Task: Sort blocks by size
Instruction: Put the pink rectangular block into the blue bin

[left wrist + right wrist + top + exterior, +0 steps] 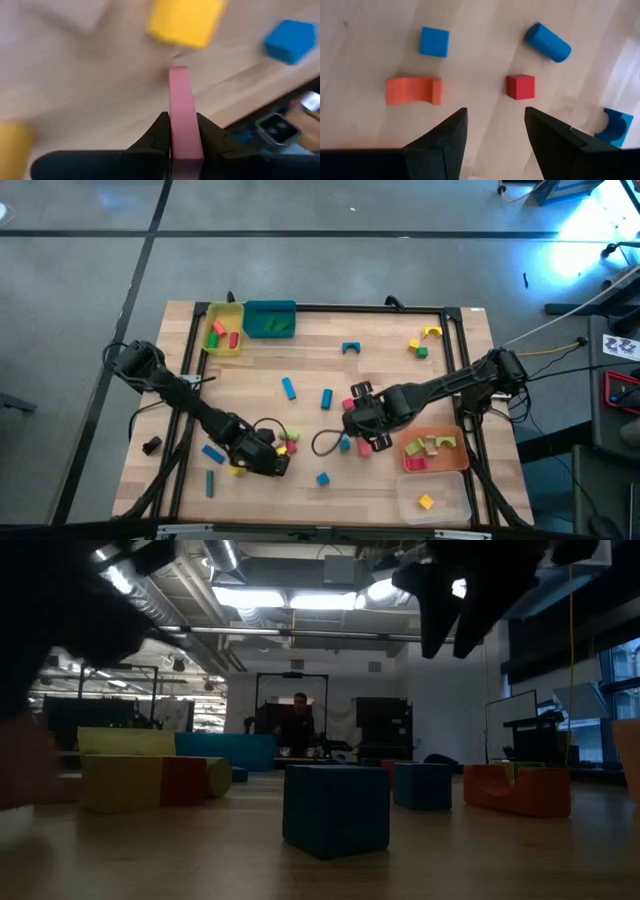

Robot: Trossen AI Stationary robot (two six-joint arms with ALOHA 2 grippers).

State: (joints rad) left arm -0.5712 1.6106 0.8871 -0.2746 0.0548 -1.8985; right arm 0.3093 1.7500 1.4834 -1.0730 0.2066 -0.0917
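My left gripper (272,463) is near the table's front left, shut on a pink bar (179,95). Around it lie a yellow block (185,20), a blue cube (290,40) and a small cluster of red, yellow and green blocks (289,440). My right gripper (356,425) is open and empty over the table's middle, above a red arch (412,90), a red cube (520,86), a blue cube (434,41) and a blue cylinder (547,42). These blocks lie flat on the wood. My left gripper pinches the pink bar's two long sides (180,135) between its two fingers, at the bar's near end. The bar runs along the fingers and sticks out past their tips. Whether its far end (179,72) touches the table cannot be told.
A yellow tray (225,330) and a teal tray (270,320) stand at the far left, an orange tray (435,450) and a clear tray (432,498) at the near right, each holding blocks. More blocks lie scattered, among them a blue arch (350,347) and a yellow arch (431,332).
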